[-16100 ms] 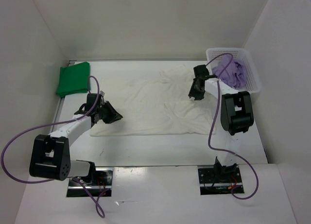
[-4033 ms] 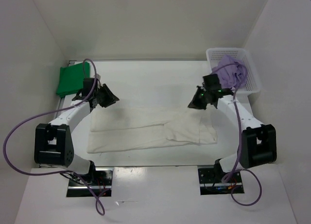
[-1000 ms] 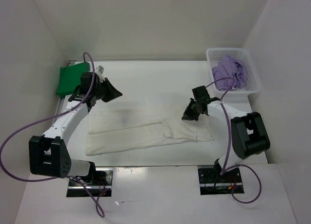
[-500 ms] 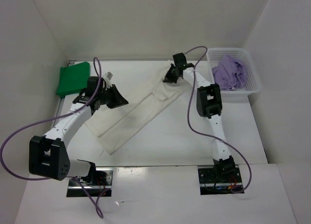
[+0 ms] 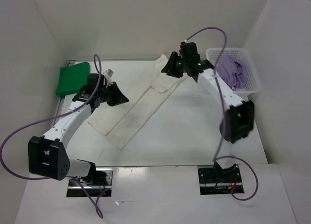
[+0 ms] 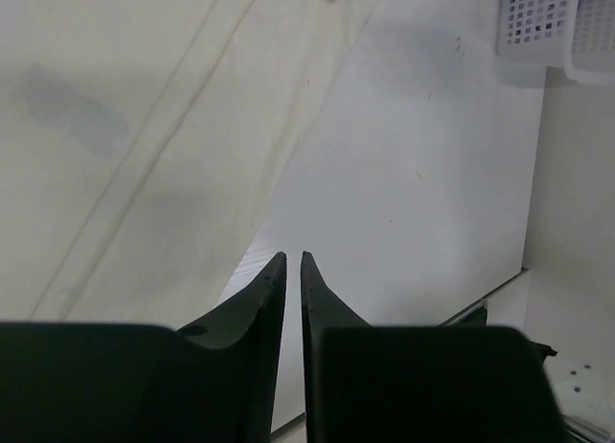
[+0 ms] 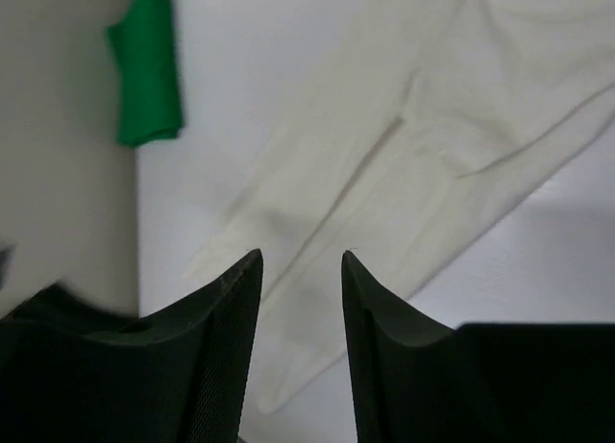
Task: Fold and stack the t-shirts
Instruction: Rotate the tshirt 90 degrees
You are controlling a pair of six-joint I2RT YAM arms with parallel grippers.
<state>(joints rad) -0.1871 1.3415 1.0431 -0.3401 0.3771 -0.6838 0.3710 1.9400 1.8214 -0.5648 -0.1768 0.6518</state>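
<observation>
**Top view.** White shirt (image 5: 138, 105) is folded into a long strip and lies slantwise on the bench (image 5: 184, 131). Its far end points right and its near end points left. Green shirt (image 5: 73, 79) is folded and sits well left of the white shirt. Purple shirt (image 5: 232, 72) is bunched in the basket (image 5: 256, 77), well right of the white shirt's far end. Left claw (image 5: 124, 99) hangs over the white shirt's left edge, about mid-length. Right claw (image 5: 166, 70) hangs over its far end.

**Left wrist.** Left claw (image 6: 295, 260) has its fingers almost pressed together, with a thin slit between them and nothing in it. White shirt (image 6: 163, 126) lies flat below and ahead, its seams running slantwise. Bare bench (image 6: 423, 174) lies right of the shirt, with a corner of the basket (image 6: 543, 15) beyond.

**Right wrist.** Right claw (image 7: 301, 258) is spread, empty and clear of the cloth. White shirt (image 7: 384, 174) runs below it, with a folded edge along its length. Green shirt (image 7: 149, 68) lies well beyond the white shirt, at the upper left of the view.
</observation>
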